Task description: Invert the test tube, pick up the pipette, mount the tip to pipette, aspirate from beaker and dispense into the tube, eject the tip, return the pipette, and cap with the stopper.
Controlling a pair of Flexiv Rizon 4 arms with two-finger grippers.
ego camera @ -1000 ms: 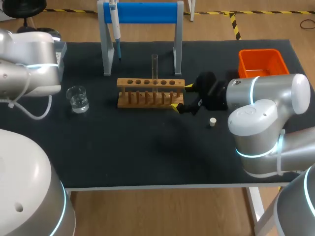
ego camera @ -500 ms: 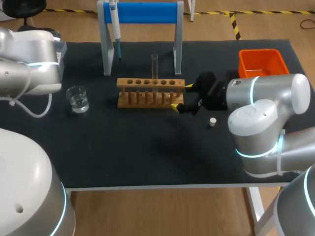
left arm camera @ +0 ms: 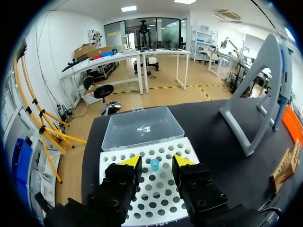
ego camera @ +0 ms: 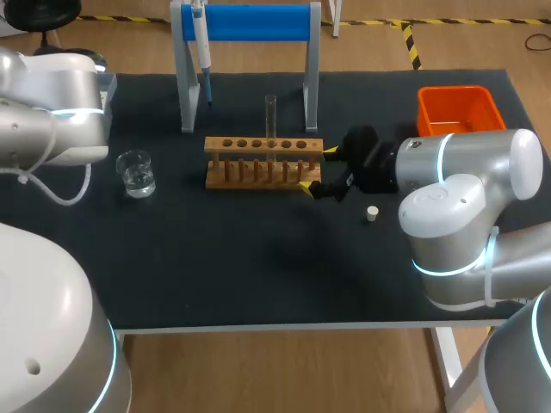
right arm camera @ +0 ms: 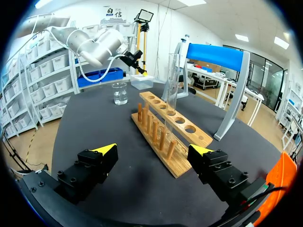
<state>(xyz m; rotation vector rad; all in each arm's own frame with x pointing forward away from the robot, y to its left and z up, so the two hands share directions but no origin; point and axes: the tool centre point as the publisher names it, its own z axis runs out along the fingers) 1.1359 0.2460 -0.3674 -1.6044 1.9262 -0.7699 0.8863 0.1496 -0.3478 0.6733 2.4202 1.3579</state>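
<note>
Since the right gripper (right arm camera: pixel 152 151) has its fingers spread wide and empty, with the near end of the wooden rack (right arm camera: pixel 163 137) lying between and ahead of them, the first hazard is a knock. Any sweep sideways or forward would likely shove the rack, and the test tube (right arm camera: pixel 173 78) standing upright in one of its holes could tip or jump out. The tube is tall, thin glass, so a pinch off its axis would probably lever it against the hole's rim.

The left gripper (left arm camera: pixel 156 161) is likewise released and grips nothing. It is poised over the white tip box (left arm camera: pixel 189 147) with a single blue tip (left arm camera: pixel 155 164) just ahead between its fingers. A careless descent there risks crushing or toppling the only tip I can see.

Farther out, the stopper (ego camera: pixel 372 213) lies loose on the table (ego camera: pixel 258 275) near the right arm and would roll if brushed. The pipette (ego camera: pixel 200 43) hangs on the blue stand (ego camera: pixel 250 21) and the beaker (ego camera: pixel 136 172) sits well apart toward my left arm. Neither looks threatened.
</note>
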